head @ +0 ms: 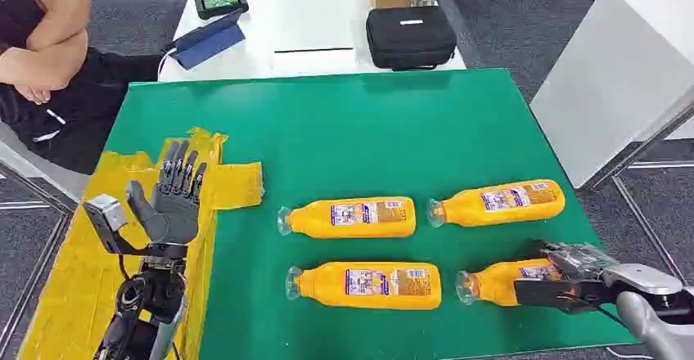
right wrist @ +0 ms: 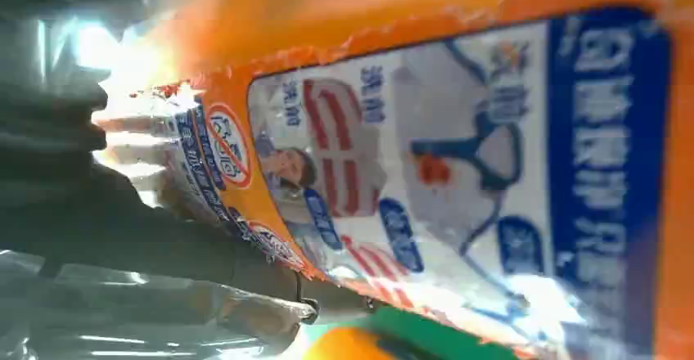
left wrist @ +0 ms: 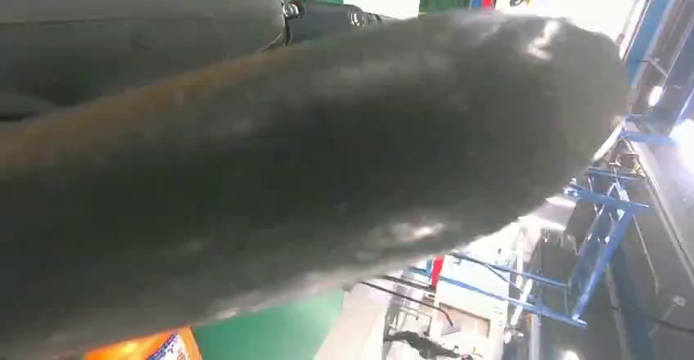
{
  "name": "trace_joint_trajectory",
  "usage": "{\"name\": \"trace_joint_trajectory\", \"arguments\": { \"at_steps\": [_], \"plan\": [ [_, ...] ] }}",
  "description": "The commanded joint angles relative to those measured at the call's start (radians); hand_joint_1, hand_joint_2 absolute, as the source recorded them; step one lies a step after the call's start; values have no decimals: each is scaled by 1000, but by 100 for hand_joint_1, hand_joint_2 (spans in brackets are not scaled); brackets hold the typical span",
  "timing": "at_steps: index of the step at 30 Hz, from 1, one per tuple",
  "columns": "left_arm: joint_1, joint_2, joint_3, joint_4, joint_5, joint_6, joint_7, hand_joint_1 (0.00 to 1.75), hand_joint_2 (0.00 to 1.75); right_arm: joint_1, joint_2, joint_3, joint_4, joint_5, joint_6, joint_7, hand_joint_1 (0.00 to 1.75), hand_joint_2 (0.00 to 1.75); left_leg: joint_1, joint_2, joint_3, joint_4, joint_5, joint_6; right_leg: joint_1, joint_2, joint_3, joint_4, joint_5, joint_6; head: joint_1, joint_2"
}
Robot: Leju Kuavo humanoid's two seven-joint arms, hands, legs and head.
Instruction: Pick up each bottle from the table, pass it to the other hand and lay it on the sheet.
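From the head view, the right hand [head: 565,282] closes over the near-right bottle [head: 499,282], lying on the green table [head: 344,131] — first step, the pickup — while the left hand [head: 173,200] waits open-fingered above the yellow sheet [head: 74,278]. Its wrist view is mostly thumb [left wrist: 327,172]. The right wrist view shows the label against dark fingers [right wrist: 123,229] (grip looks closed); next likely calls for lifting and passing leftward.

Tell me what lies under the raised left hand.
Under the left hand lies the yellow sheet, spread over the green table. No bottle shows on the sheet; the part behind the hand and arm is covered.
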Motion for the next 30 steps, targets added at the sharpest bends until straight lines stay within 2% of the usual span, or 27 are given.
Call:
{"name": "trace_joint_trajectory", "arguments": {
  "at_steps": [1,5,9,12,17,22,28,29,30],
  "plan": [
    [-37,7,-19,74,15,12,-6,0,0,114,39,-83,-27,-18,-52,43,175,175,1,-2,3,-1,0,-1,1,-3,5,-2,-1,-1,0,0],
    [-36,0,-4,61,21,8,-3,0,0,205,26,-192,-144,-41,-43,64,175,175,1,-5,6,-2,-1,-1,1,-6,9,-3,-3,-1,0,0],
    [-5,1,31,28,26,3,-2,0,0,244,84,-333,-247,-24,-82,48,175,175,0,-2,3,-1,-1,-1,1,-2,5,-1,-2,-1,0,0],
    [21,-3,64,-3,26,-7,-4,0,0,254,142,-488,-364,-46,-99,-23,175,175,0,2,3,-1,-2,-1,0,1,4,-1,-1,-1,0,0],
    [42,1,81,-11,40,-21,-16,0,0,267,91,-731,-457,-279,-35,-181,175,175,-1,2,0,0,-3,-1,-1,1,0,2,-2,-1,-1,0],
    [58,-4,89,-20,57,-21,-32,0,0,292,99,-829,-449,-327,0,-219,175,175,0,-1,0,0,-1,0,0,-3,1,-1,-1,0,0,0],
    [71,-15,93,-54,56,-20,-31,0,0,236,167,-804,-422,-346,-29,-246,175,175,0,1,0,-1,-2,0,0,0,1,-2,0,-1,0,0],
    [74,-18,92,-62,56,-19,-25,0,175,206,192,-784,-406,-365,-30,-251,175,175,1,2,2,-2,-2,-1,0,0,3,-2,-1,-1,0,0],
    [78,-21,83,-72,59,-24,-8,0,175,146,258,-745,-385,-389,-42,-260,175,175,1,2,4,-2,-3,-1,1,1,4,-3,-1,-1,0,0]
  ]
}}
